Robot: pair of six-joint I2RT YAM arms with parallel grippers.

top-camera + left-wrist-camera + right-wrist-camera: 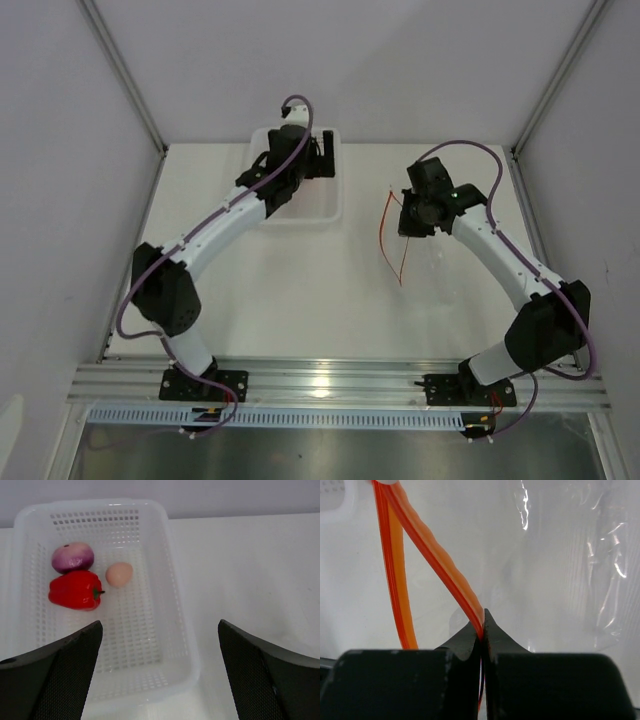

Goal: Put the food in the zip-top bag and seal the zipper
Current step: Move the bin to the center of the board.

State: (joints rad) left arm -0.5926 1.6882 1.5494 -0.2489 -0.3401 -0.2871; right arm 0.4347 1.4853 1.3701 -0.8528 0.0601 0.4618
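In the left wrist view a red pepper (75,590), a purple-pink piece (73,557) and a peach egg ball (119,574) lie in the white basket (170,555). My left gripper (160,670) is open above the basket's near end, apart from the food; it shows over the basket (325,165) in the top view. My right gripper (482,630) is shut on one orange-red zipper strip (430,550) of the clear zip-top bag (560,570) and holds it up. The second strip (395,580) hangs apart, so the mouth gapes. In the top view the zipper (388,235) hangs left of the right gripper (412,215).
The white basket (330,205) stands at the back centre-left of the white table. Grey walls close in the left, right and back. A metal rail (330,385) with the arm bases runs along the near edge.
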